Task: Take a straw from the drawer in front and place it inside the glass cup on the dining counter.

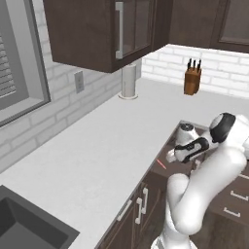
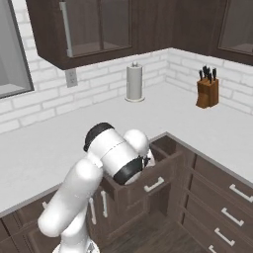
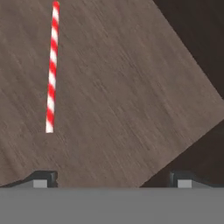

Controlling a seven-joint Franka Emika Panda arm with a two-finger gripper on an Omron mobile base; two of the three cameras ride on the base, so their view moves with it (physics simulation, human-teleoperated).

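**Item: straw pickup from open drawer, risks and view coverage**

While the hand (image 3: 112, 181) hangs over the drawer (image 3: 131, 87) with its tips spread wide and nothing between them, the straw (image 3: 51, 70) lies flat on the drawer floor, off toward one tip rather than centred.

- Risk: closing from this offset would likely miss, or nudge the thin stick so it rolls aside.
- Risk: a flat, slim straw may slip from the pads unless they meet it squarely across its width.
- Hand view: stripes, lie and offset shown plainly.
- Left base view: straw (image 1: 161, 164) a faint red sliver beside the arm.
- Right base view: drawer front and handle (image 2: 154, 185); arm hides the interior.
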